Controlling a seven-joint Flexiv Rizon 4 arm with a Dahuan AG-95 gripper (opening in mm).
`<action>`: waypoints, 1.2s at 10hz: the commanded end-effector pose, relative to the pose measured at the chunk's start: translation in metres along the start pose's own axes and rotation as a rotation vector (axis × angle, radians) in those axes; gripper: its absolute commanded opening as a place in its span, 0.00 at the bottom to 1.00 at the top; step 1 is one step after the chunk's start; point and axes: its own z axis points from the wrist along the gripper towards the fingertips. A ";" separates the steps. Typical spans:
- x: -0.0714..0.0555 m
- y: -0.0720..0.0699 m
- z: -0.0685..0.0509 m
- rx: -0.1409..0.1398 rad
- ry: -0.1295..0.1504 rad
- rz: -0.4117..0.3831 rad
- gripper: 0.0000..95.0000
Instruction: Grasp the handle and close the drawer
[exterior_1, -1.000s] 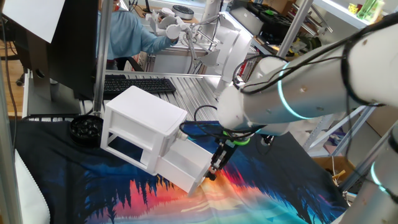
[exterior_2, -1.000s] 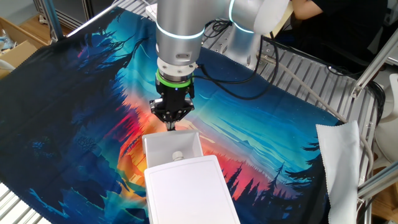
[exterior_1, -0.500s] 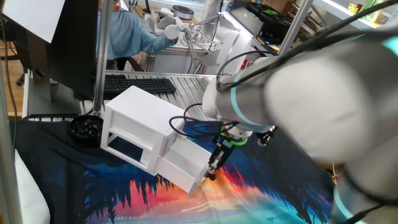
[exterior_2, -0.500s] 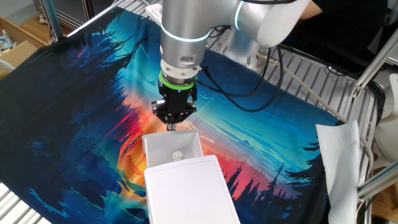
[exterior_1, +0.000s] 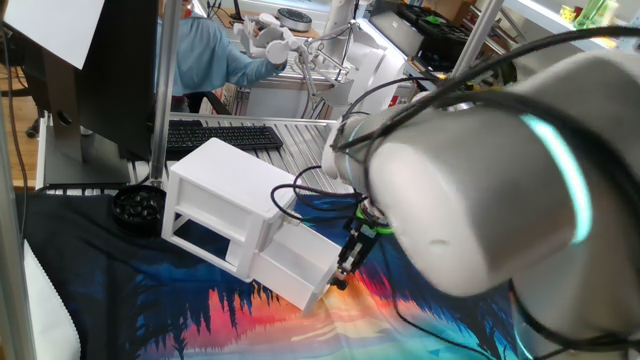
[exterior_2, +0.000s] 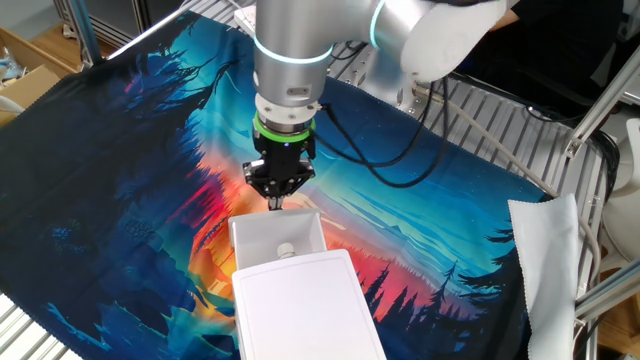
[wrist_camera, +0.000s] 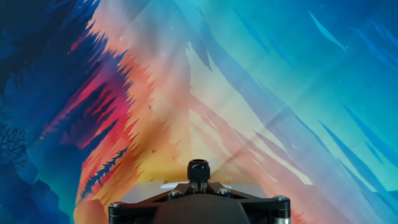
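Standing at the left of one fixed view, the white cabinet (exterior_1: 225, 195) has the drawer (exterior_1: 295, 262) pulled out toward lower centre. At the drawer's front edge the gripper (exterior_1: 343, 278) points down, its fingers drawn in tight on the handle (wrist_camera: 198, 169), which the hand view shows as a small dark knob at bottom centre between the closed fingertips. In the other fixed view the gripper (exterior_2: 275, 202) meets the drawer (exterior_2: 277, 239) at centre, above the colourful cloth (exterior_2: 150, 160).
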 end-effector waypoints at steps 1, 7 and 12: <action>0.000 -0.002 0.000 0.006 0.008 0.008 0.00; 0.002 0.003 -0.002 0.046 0.044 -0.008 0.00; 0.002 0.002 -0.005 0.037 0.039 -0.002 0.00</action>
